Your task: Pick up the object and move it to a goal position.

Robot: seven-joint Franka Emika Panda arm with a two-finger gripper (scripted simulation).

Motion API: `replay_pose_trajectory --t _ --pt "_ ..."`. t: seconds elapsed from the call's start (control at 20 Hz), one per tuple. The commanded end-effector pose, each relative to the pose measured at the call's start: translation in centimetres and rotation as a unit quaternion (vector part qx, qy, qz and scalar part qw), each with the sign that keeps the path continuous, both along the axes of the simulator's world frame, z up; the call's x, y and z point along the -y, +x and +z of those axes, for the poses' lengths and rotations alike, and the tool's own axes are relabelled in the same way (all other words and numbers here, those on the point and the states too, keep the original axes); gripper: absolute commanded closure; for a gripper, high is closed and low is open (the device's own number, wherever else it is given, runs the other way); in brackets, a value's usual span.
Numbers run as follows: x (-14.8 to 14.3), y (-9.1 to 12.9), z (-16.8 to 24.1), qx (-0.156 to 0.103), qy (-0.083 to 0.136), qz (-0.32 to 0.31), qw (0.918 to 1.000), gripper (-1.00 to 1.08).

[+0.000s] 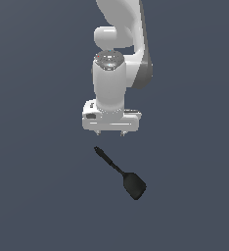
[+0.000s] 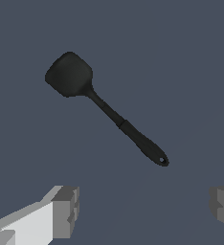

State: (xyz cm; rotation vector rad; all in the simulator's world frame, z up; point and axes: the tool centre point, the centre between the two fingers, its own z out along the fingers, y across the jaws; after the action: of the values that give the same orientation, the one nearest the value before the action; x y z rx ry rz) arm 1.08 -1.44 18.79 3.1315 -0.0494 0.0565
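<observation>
A small black spatula [image 1: 120,172] with a ridged handle and flat rounded blade lies on the dark floor, just nearer than the white claw [image 1: 111,133], which hangs released and empty. Approach step; next, probably centre over the handle and descend.

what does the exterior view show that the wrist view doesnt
Only the exterior view shows the white arm itself, hanging above the floor with the gripper pointed down, and how the spatula lies just below it in the picture, not gripped.

Only the wrist view shows the small hole at the handle end; both show the wide gap between the fingers: the jaws stand open with nothing between them.

Both show the black spatula lying alone on the plain dark floor, blade and handle fully visible.
</observation>
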Motion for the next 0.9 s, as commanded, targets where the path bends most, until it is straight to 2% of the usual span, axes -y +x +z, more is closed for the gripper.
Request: replay_pose_trajectory --t 0.0,0.85 --pt "0.00 0.00 0.00 0.000 0.000 0.000 1.0000 -0.92" --pt "-0.47 -0.08 -0.47 -0.004 -0.003 0.025 0.9997 -0.92"
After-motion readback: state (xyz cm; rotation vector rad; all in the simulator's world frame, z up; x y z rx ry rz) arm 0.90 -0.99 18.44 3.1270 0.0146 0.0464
